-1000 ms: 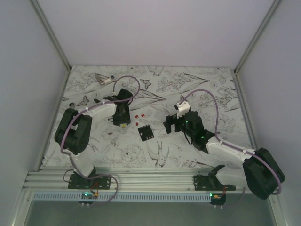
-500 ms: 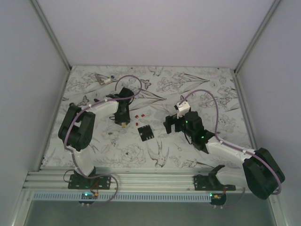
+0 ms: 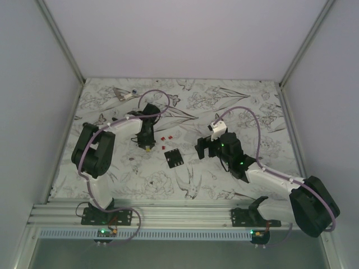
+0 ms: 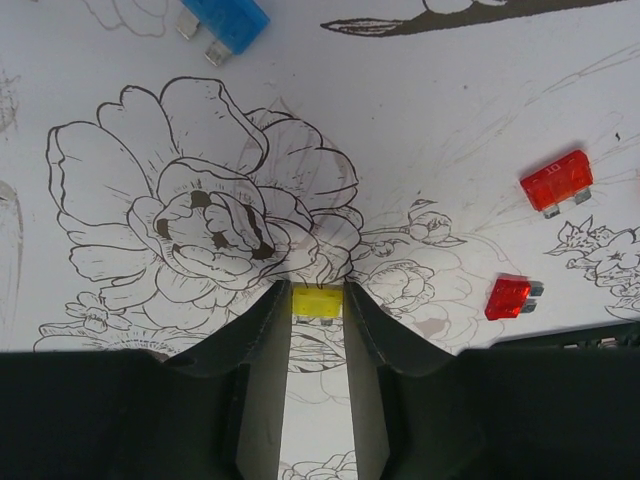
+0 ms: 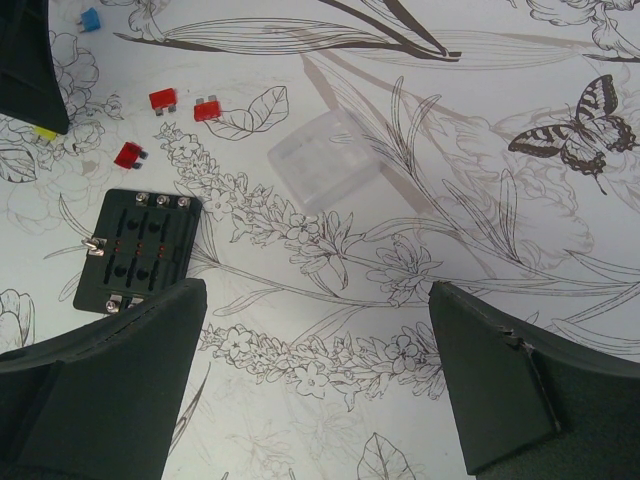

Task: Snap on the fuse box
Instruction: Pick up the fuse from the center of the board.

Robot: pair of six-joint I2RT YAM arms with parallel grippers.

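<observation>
Showing the fuse box (image 3: 174,158) lying flat on the flower-printed table (image 3: 252,106), between the two arms and touching neither. Carrying, in its grid of slots, only faint red marks along the middle row as seen from the right wrist; elsewhere being too dark to tell what is seated. Showing, up and to the right of the fuse box and apart from it, a clear plastic cover (image 5: 322,158) lying on the table, letting the printed stems show through.

Clamping a yellow fuse (image 4: 318,301) in the left gripper (image 4: 318,295), just left of the fuse box. Pressing both fingertips (image 4: 268,312) against the fuse's two sides, narrowed almost to the fuse's own width, over a printed flower. Spreading the right gripper (image 5: 320,380) as wide as it goes, grasping nothing and touching nothing. Hanging just to the right of the fuse box, with the box's near corner lying close beside the left-hand one of its fingers (image 5: 110,390) in the wrist view.

Counting, left to right: two blue fuses (image 5: 90,19); one yellow fuse; three red fuses (image 5: 162,98), loose on the table between the left gripper and the fuse box, none touching another; one fuse box; one clear plastic cover.
</observation>
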